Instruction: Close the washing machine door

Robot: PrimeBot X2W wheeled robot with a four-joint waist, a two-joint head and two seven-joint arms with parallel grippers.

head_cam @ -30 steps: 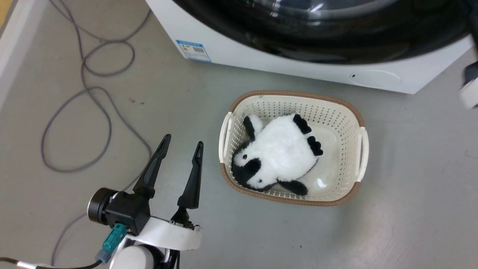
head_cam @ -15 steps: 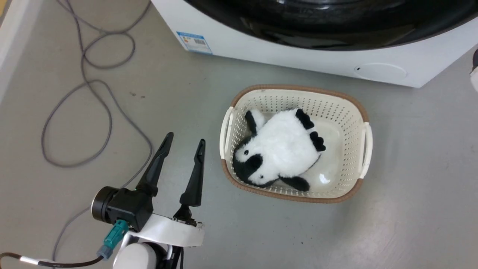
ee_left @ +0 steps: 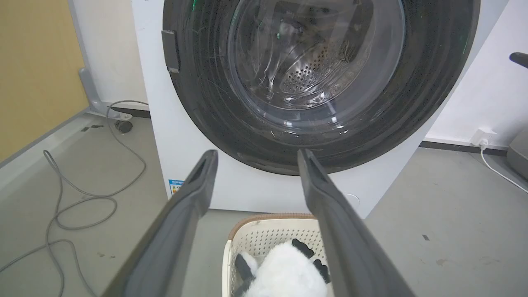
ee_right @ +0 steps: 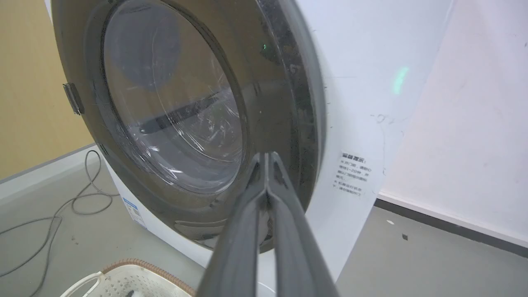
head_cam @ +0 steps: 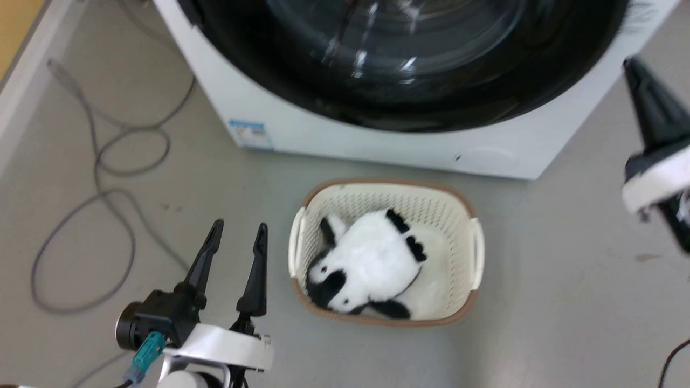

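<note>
The washing machine door (head_cam: pixel 409 64) is a big round glossy black ring with a clear bowl window, and it lies flat against the white washing machine (head_cam: pixel 377 145). In the left wrist view the door (ee_left: pixel 317 82) faces me and the steel drum shows through its glass. My left gripper (head_cam: pixel 240 225) hangs open low on the left, well short of the machine, with nothing between its fingers (ee_left: pixel 198 194). My right gripper (head_cam: pixel 633 67) is shut at the right edge, beside the machine's right corner. In the right wrist view its closed tips (ee_right: pixel 266 156) point at the door's (ee_right: pixel 173 115) right rim.
A cream laundry basket (head_cam: pixel 388 184) holding a black and white plush panda (head_cam: pixel 366 264) stands on the grey floor right before the machine. Grey cable (head_cam: pixel 97 178) loops on the floor at the left. A wall socket (ee_left: pixel 482 136) sits at the right.
The head camera has tilted up, so the basket sits lower and more of the door shows. My right gripper's shut fingers have come into sight at the right edge. The left gripper stays open.
</note>
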